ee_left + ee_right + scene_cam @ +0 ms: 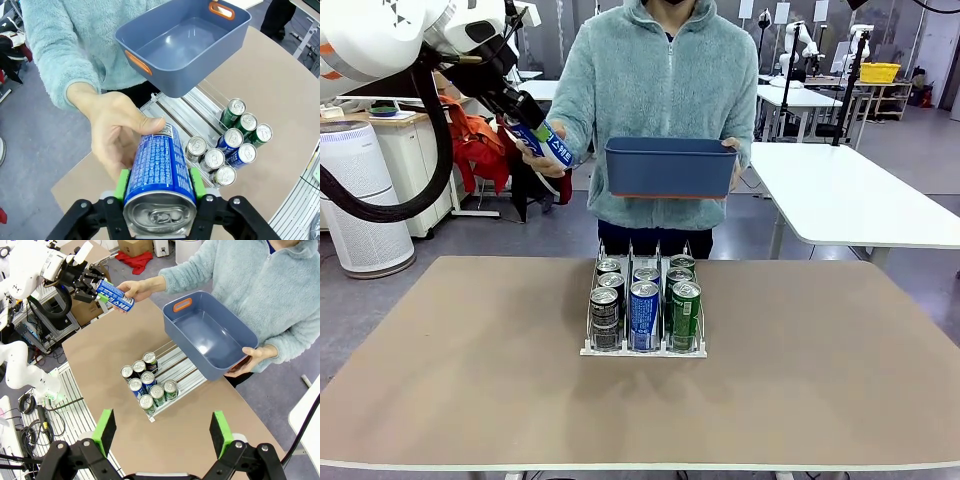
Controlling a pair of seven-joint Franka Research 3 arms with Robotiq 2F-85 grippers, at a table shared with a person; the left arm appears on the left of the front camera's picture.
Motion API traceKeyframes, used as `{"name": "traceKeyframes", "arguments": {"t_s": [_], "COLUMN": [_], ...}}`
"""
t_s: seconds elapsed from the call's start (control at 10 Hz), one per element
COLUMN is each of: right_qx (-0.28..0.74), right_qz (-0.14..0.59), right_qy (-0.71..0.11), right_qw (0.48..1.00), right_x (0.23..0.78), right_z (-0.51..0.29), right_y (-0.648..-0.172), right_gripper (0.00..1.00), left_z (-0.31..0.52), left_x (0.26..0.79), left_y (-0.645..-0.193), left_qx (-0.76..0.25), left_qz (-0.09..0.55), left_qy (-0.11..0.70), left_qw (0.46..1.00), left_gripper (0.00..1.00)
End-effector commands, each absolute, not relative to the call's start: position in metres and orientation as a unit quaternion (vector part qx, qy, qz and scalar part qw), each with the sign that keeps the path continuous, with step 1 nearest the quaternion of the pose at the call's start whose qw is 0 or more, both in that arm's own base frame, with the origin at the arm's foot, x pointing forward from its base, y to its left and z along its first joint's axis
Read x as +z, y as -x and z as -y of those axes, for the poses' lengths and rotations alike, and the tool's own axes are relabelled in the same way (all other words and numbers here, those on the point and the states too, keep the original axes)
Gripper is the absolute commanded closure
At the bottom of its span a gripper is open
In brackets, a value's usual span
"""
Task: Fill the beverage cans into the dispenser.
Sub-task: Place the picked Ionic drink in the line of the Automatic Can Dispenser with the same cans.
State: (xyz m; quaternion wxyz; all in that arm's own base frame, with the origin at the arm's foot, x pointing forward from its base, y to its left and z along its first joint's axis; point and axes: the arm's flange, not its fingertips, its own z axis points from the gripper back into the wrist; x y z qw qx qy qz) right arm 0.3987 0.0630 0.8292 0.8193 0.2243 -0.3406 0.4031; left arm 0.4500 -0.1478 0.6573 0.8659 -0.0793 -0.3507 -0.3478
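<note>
Holding a blue-and-white can (160, 172) tight, my left gripper (159, 184) hangs high at ten o'clock from the dispenser (644, 348), and the person's hand (117, 132) touches that can too. My right gripper (162, 432) is wide open with nothing in it. Eight cans (645, 312) stand in the lanes.

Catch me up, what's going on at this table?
Handover in progress: the left tool is shut on a blue-and-white can that the person's hand also holds. Their other hand carries an empty blue bin. The dispenser on the table has three cans in each outer lane and two in the middle one. The right tool hovers open above.
</note>
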Motion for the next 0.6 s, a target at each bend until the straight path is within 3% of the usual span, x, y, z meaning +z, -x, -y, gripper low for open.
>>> {"name": "traceKeyframes", "arguments": {"t_s": [0.0,0.5], "right_qx": [0.404,0.404], "right_qz": [0.337,0.337], "right_qy": [-0.225,-0.225], "right_qw": [0.82,0.82], "right_x": [0.8297,0.8297], "right_z": [-0.0625,-0.0625], "right_y": [-0.3981,-0.3981], "right_gripper": [0.0,0.0], "left_z": [0.1473,0.1473], "left_x": [0.6568,0.6568], "left_y": [-0.4498,-0.4498], "left_qx": [-0.349,-0.349], "left_qz": [0.35,0.35], "left_qy": [0.079,0.079], "left_qw": [0.866,0.866], "left_gripper": [0.56,0.56]}}
